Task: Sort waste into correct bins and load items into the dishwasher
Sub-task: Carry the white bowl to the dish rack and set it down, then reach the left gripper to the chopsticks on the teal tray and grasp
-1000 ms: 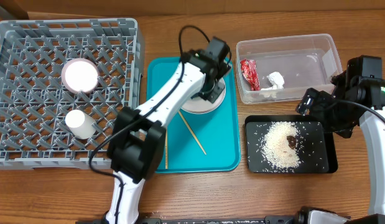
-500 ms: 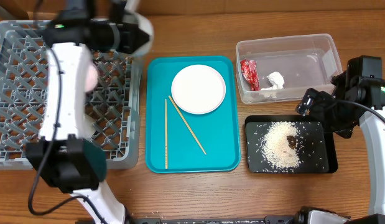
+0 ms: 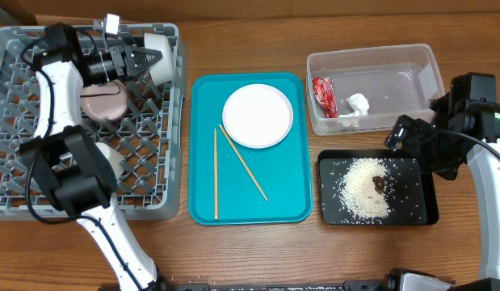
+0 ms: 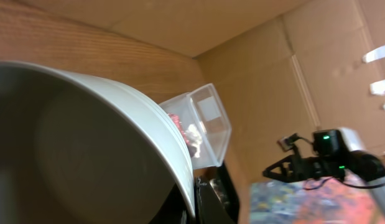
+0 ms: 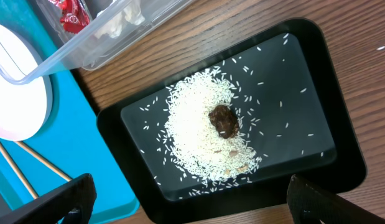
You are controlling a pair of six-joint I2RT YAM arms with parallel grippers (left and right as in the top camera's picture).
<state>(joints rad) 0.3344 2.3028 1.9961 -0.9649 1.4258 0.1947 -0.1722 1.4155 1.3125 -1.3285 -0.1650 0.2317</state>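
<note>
Left gripper [image 3: 143, 58] closed on white bowl [image 3: 161, 58], bowl tipped sideways — above dish rack [image 3: 39, 206] corner.

Worktop [image 3: 233, 250] layout, left to right: rack [image 3: 174, 121], serving tray [image 3: 286, 198], then tub [image 3: 411, 77] with flat tray [image 3: 419, 208] before it.
In the rack: near bowl [image 3: 102, 101], cup [image 3: 114, 160] before it; held bowl [image 3: 158, 56] gripped by the left tool [image 3: 144, 58] over the rear right corner. On the serving tray: plate [image 3: 258, 115] behind, chopsticks [image 3: 243, 162] before. In the tub: wrapper [image 3: 324, 95], tissue [image 3: 359, 103] to its right. On the flat tray: rice [image 3: 359, 190] with lump [image 3: 380, 183].

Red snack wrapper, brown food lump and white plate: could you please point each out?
red snack wrapper [image 3: 324, 95]: overhead, its crumpled middle.
brown food lump [image 5: 224, 120]: right wrist, its centre.
white plate [image 3: 258, 115]: overhead, its flat centre.
</note>
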